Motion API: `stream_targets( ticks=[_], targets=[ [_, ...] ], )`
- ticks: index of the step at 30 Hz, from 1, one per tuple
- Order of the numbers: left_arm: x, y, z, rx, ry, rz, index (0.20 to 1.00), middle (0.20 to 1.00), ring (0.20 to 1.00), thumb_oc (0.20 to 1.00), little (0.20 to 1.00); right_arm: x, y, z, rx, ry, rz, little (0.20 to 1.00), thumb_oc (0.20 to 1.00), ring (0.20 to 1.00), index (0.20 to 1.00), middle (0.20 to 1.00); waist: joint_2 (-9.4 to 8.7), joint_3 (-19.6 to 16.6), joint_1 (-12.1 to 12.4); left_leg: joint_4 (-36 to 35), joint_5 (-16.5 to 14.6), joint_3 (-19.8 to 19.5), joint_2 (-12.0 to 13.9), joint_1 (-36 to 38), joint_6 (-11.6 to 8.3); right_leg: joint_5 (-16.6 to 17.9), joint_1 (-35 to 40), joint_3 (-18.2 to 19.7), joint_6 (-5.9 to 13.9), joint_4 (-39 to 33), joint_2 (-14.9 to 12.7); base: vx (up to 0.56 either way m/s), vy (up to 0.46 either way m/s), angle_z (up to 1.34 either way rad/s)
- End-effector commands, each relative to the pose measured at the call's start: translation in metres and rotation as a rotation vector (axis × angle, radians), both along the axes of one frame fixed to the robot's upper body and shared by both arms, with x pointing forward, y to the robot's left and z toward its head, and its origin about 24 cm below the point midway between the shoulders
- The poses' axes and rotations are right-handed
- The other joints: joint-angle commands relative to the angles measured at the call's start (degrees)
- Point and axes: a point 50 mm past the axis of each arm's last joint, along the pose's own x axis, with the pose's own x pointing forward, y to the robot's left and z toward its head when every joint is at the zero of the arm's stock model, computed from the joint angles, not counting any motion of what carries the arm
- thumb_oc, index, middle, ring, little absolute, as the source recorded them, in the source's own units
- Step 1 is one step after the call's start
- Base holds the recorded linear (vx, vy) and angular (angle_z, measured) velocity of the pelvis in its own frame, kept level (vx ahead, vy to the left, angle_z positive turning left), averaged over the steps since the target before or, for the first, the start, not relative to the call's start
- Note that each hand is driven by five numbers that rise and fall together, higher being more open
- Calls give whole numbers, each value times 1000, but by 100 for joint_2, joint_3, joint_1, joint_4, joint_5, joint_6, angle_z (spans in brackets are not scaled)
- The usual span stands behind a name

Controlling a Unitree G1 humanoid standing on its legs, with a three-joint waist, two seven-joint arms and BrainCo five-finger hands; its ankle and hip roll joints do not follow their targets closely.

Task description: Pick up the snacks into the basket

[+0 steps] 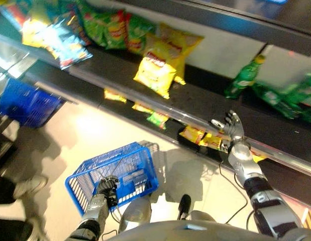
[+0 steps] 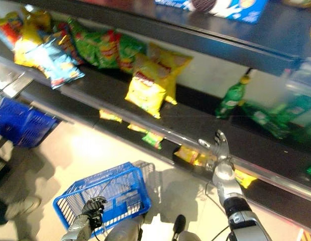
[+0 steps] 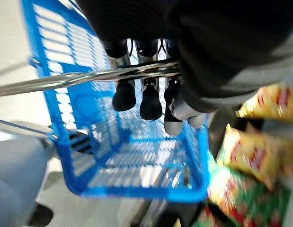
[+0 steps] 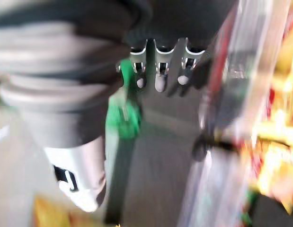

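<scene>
Two robot hands: left [image 1: 107, 187] curls round blue wire basket's [image 1: 140, 173] metal handle [image 3: 89, 78] at 7 o'clock; right [image 1: 234, 131] reaches open-fingered toward dark shelf [image 1: 205, 103] at 4 o'clock.

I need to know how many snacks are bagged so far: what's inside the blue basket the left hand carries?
No snack shows inside the blue basket: its wire floor looks bare in the left wrist view. The left hand grips the handle, covering part of the near edge.

No print can be made out anywhere. The yellow snack bags [image 1: 159, 64] on the shelf [image 1: 205, 103] carry red label patches (their lettering too blurred to read), and likewise the green bags [image 1: 112, 29].
</scene>
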Motion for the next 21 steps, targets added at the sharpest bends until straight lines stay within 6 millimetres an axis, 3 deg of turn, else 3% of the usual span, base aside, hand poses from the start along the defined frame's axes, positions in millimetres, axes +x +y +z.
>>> stream_targets(
  ticks=[1,4,7,14,17,21],
  targets=[
    [-17,2,-7,32,64,-48,200,200,200,200,200,8,-6,26,-60,-121,56,1000,1000,1000,1000,1000,45,-495,89,61,-604,250,-80,163,173,-36,-360,448,504,509,-313,25,17,-59],
    [-18,3,-7,34,63,-41,200,200,200,200,200,8,-5,26,-64,-119,66,1000,1000,1000,1000,1000,36,-490,84,86,-645,382,-66,233,181,-13,-347,575,514,498,-304,11,9,-53],
    [-26,3,-11,27,85,-27,200,200,200,200,200,8,-6,26,-53,-120,62,1000,1000,1000,1000,1000,43,-610,-27,73,-759,846,-31,428,228,137,-389,1086,565,369,-260,-3,42,-47],
    [-25,-1,-11,12,78,-41,200,200,200,200,200,26,1,41,-78,-149,126,1000,1000,1000,1000,1000,32,-551,-46,537,-1069,1038,-144,465,359,155,-437,1388,640,592,-294,12,41,-52],
    [-21,-3,-10,13,76,-72,200,200,200,200,200,37,5,58,-59,-208,148,1000,1000,1000,1000,1000,83,-454,-67,607,-1089,961,-145,426,442,67,-778,1428,732,1512,-219,-30,95,-5],
    [-12,1,-5,40,60,-124,200,200,200,200,200,55,20,79,-41,-271,200,1000,1000,1000,1000,1000,124,-161,-131,565,-1124,937,-96,566,541,378,-1533,1212,890,2952,-215,-7,86,-14]
  ],
)
